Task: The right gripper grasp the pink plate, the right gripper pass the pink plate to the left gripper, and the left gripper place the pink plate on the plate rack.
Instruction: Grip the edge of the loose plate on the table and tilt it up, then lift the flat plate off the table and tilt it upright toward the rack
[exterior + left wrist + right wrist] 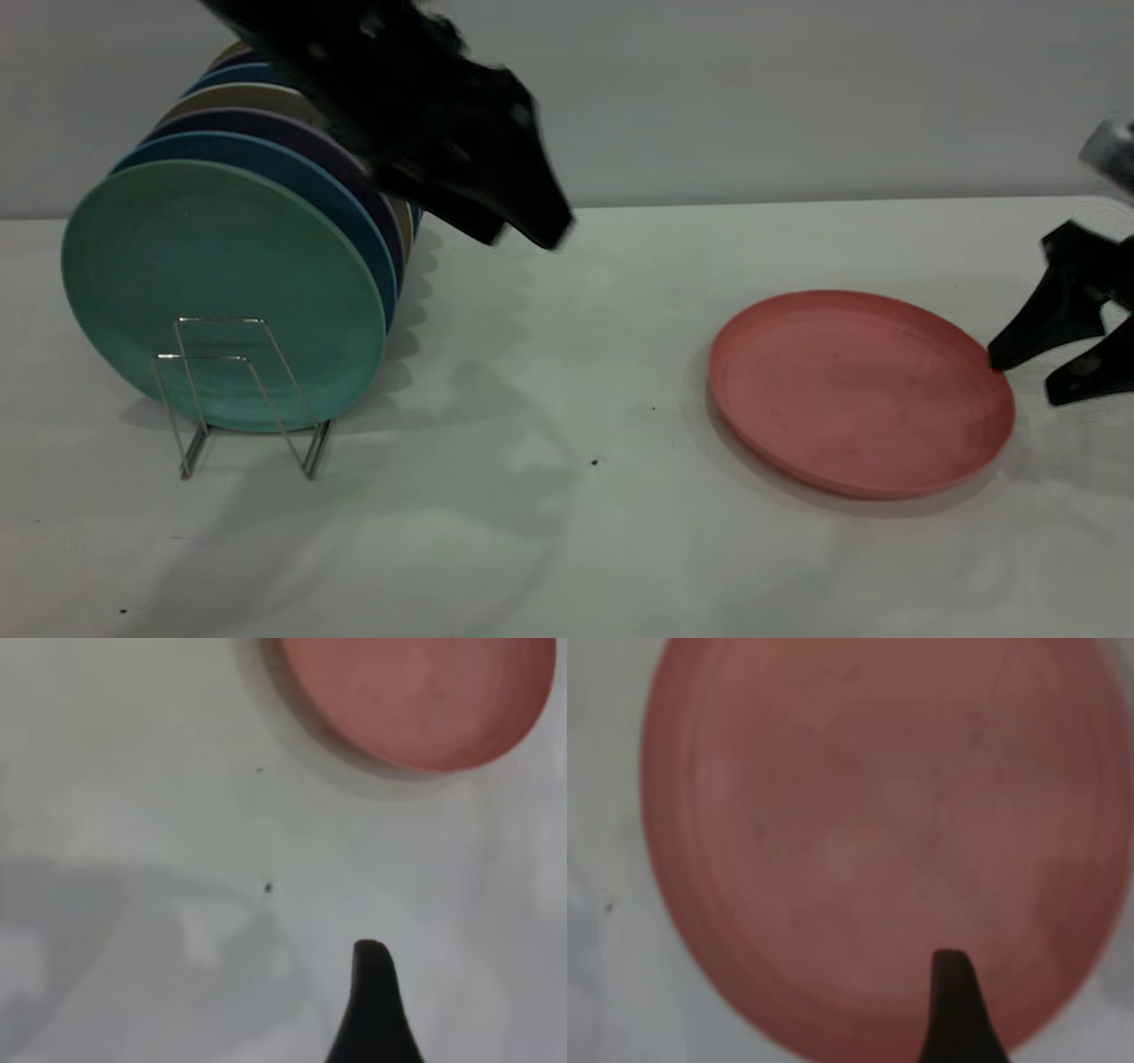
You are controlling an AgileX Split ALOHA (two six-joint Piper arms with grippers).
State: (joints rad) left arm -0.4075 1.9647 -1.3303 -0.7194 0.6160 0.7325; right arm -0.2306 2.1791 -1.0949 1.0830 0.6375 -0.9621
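Note:
The pink plate (pixel 859 390) lies flat on the white table at the right. It also shows in the left wrist view (pixel 416 691) and fills the right wrist view (pixel 877 833). My right gripper (pixel 1026 379) is open at the plate's right edge, low over the table, with one fingertip (pixel 999 356) at the rim. One of its fingers (pixel 954 1010) shows over the plate. My left gripper (pixel 523 237) is open and empty, held above the table between rack and plate; one finger (pixel 372 1001) shows. The wire plate rack (pixel 239 390) stands at the left.
Several plates stand on edge in the rack: a mint-green plate (pixel 221 283) in front, a blue one (pixel 354 213) and others behind it. Two front wire loops hold nothing. White table (pixel 549 532) lies between rack and pink plate.

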